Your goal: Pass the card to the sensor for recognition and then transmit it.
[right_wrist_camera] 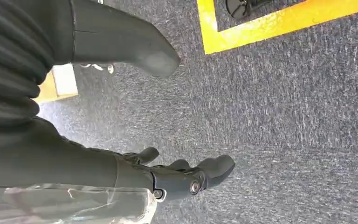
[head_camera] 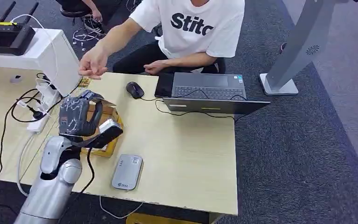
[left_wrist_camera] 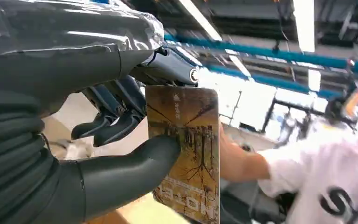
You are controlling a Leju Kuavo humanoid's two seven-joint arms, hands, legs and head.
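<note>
- While the left hand (head_camera: 78, 116) is raised above the pale wooden table (head_camera: 186, 154), its thick grey thumb presses a yellow-brown printed card (left_wrist_camera: 186, 154) against its darker fingers (left_wrist_camera: 116, 121), so the card is pinched and stands upright in the left wrist view.
- In the head view the card (head_camera: 103, 100) shows as a thin edge at the top of the hand, over a small yellow-rimmed cardboard box (head_camera: 108, 145).
- The flat silver-grey rectangular sensor (head_camera: 127, 171) lies on the table near its front edge, just beside the box and apart from the hand.
- A person in a white printed T-shirt (head_camera: 200, 25) sits at the far side; the person's hand (head_camera: 93, 63) reaches out over the table's far edge, near the card but not touching it.
- A black computer mouse (head_camera: 134, 89) and an open grey laptop (head_camera: 209, 91) sit further along the table.
- The right hand (right_wrist_camera: 168, 177) hangs above grey carpet (right_wrist_camera: 284, 116), fingers loosely spread and holding nothing.
</note>
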